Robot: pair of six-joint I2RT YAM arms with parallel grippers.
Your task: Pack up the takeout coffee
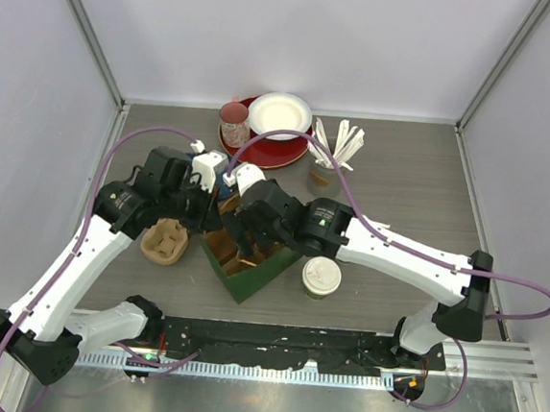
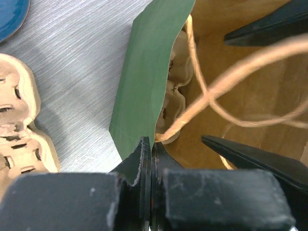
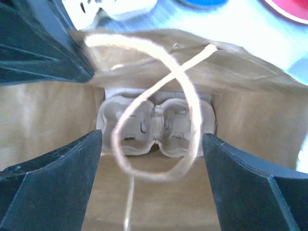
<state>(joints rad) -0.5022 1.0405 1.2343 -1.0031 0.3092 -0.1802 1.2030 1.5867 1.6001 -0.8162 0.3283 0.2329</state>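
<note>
Jaws of the left gripper (image 2: 150, 147) are pinching the green bag (image 2: 144, 82); the right gripper (image 3: 151, 142) is hanging wide open inside it.

— Where does the bag (image 1: 251, 262) stand?
— In the middle of the table (image 1: 403, 179). A cup tray (image 3: 156, 125) lies at its bottom.
— And around it?
— A second cup tray (image 1: 165, 242) sits just to its left and a coffee cup (image 1: 321, 277) just to its right. Behind is a plate (image 1: 270, 153) with a bowl (image 1: 281, 117) on it. A cup (image 1: 234, 122) is at the plate's left edge and a jar of sticks (image 1: 328, 167) to its right.
— The grippers?
— The left gripper (image 2: 150, 149) is on the bag's left wall. The right gripper (image 3: 153, 137) is in its mouth, above the tray.
</note>
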